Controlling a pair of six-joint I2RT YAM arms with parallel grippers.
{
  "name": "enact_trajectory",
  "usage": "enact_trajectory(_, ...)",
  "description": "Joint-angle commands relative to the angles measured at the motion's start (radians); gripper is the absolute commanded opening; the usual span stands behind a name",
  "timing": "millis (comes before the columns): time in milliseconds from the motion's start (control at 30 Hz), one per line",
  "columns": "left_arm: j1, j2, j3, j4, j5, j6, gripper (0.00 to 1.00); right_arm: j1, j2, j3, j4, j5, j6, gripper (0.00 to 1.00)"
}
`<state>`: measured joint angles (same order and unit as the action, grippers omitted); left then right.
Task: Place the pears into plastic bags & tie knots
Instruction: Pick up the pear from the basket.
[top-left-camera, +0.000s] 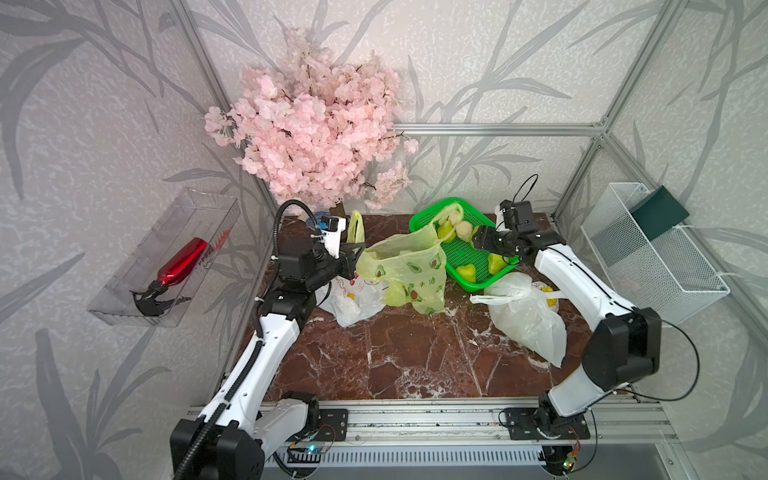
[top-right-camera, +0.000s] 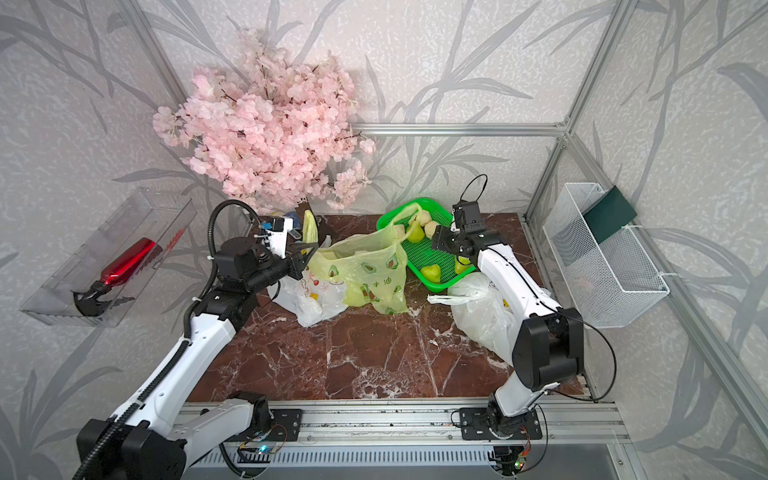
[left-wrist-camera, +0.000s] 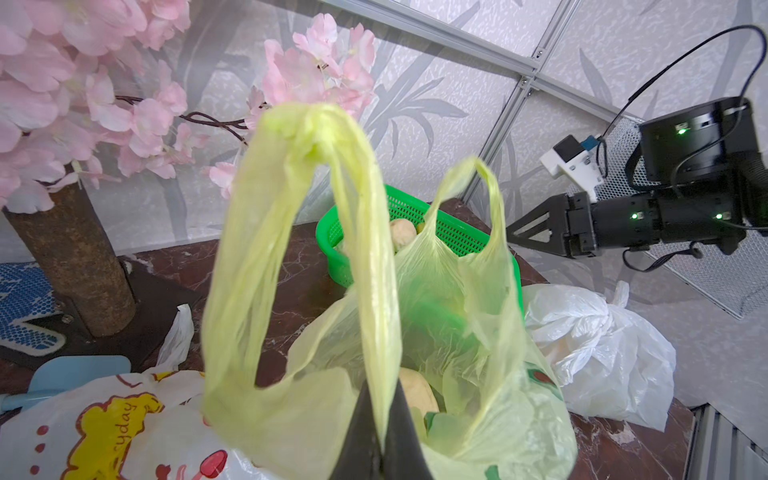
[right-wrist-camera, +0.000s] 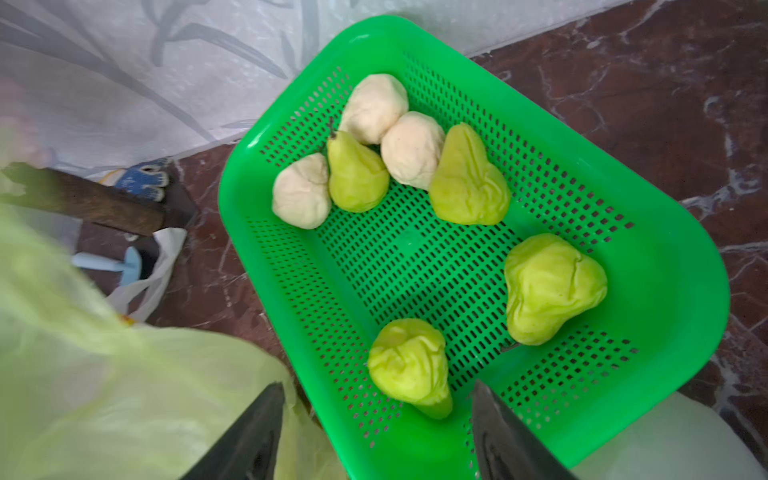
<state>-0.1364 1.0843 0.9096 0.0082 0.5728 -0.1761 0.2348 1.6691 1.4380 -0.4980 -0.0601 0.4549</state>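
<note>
A translucent yellow-green plastic bag (top-left-camera: 405, 270) (top-right-camera: 361, 270) with avocado prints stands open mid-table. My left gripper (top-left-camera: 355, 259) (left-wrist-camera: 380, 390) is shut on one of its handles (left-wrist-camera: 291, 174), holding it up. The other handle (left-wrist-camera: 478, 187) stands free. A pale fruit (left-wrist-camera: 417, 392) shows inside the bag. My right gripper (top-left-camera: 478, 239) (right-wrist-camera: 377, 384) hangs open and empty over the green basket (right-wrist-camera: 665, 249), just above one pear (right-wrist-camera: 409, 365). Several more pears (right-wrist-camera: 552, 286) (right-wrist-camera: 357, 172) lie in the basket beside three cream-coloured fruits (right-wrist-camera: 411, 149). Two white plastic bags (top-left-camera: 523, 316) (top-left-camera: 353, 297) lie filled on either side.
The pink blossom tree (top-left-camera: 316, 124) with its trunk (left-wrist-camera: 70, 257) stands at the back left. A white wire basket (top-left-camera: 652, 253) hangs on the right wall. On the left wall is a clear tray holding a red bottle (top-left-camera: 183, 262). The bag's held yellow-green handle (top-left-camera: 355, 226) stands behind the left wrist.
</note>
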Motion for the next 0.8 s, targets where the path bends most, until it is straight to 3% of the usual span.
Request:
enact_trajectory(0, 0.0, 0.013, 0.039, 0.027, -0.006, 0.012, 0.0, -0.011, 0.011, 0.015, 0.034, 0.008, 0.008, 0.71)
enact_trajectory(100, -0.003, 0.048, 0.044, 0.037, -0.01, -0.001, 0.0, 0.0, 0.028, 0.047, 0.031, -0.116, -0.008, 0.71)
enact_trajectory(267, -0.02, 0.077, 0.046, 0.107, 0.027, -0.021, 0.0, 0.036, 0.101, 0.117, -0.082, 0.09, -0.074, 0.74)
enact_trajectory(533, -0.067, 0.072, 0.116, 0.18, 0.182, 0.016, 0.0, 0.0, 0.396, 0.355, -0.14, 0.254, -0.164, 0.81)
enact_trajectory(767, -0.074, 0.072, 0.112, 0.191, 0.206, 0.03, 0.0, -0.018, 0.618, 0.611, -0.253, 0.319, -0.239, 0.82)
